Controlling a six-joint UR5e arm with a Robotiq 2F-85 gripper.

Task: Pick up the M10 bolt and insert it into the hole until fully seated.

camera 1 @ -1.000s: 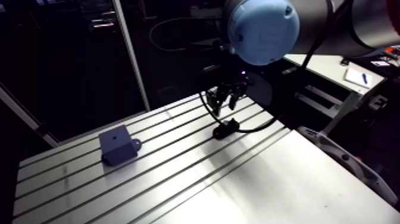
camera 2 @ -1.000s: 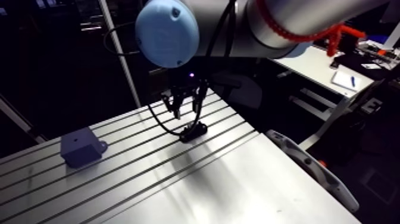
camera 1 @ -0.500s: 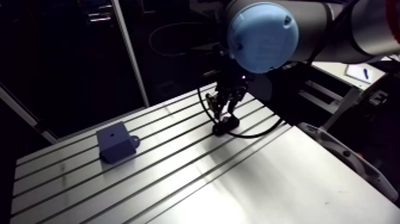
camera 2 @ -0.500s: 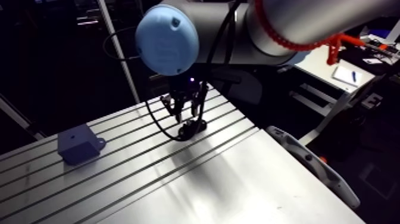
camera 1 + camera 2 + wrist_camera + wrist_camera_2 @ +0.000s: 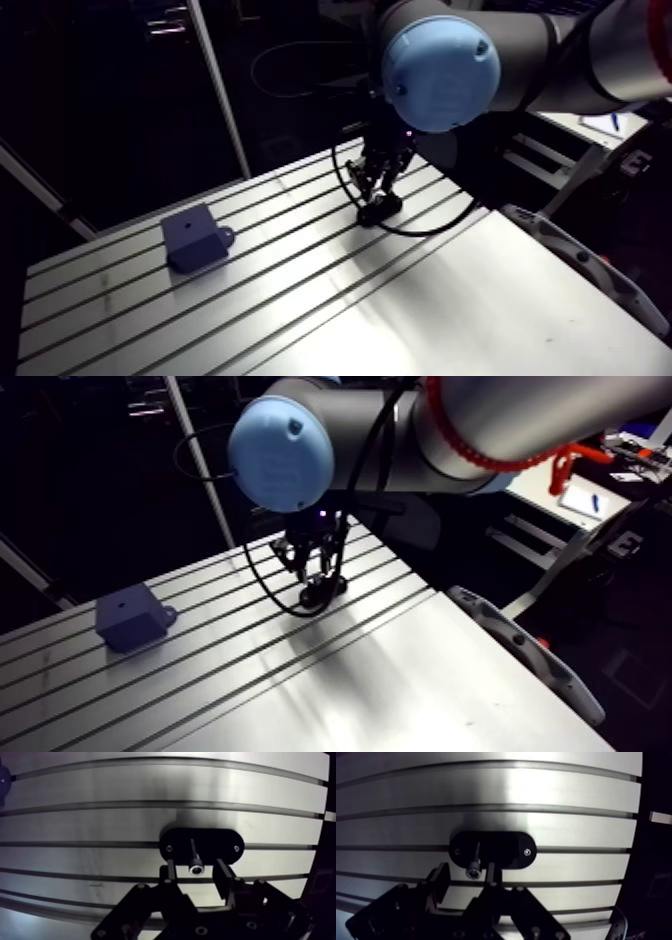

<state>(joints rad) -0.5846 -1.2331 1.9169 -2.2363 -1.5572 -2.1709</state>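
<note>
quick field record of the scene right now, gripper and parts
gripper: open, low over the holder, a finger on each side of the bolt head, gaps showing on both sides
bolt: upright in the middle of the holder, head up, not gripped
holder: black oval plate flat on the table, a small screw near each end
block: blue-grey, on the table well apart from the holder
table: slotted aluminium
task state: bolt not yet picked up
</note>
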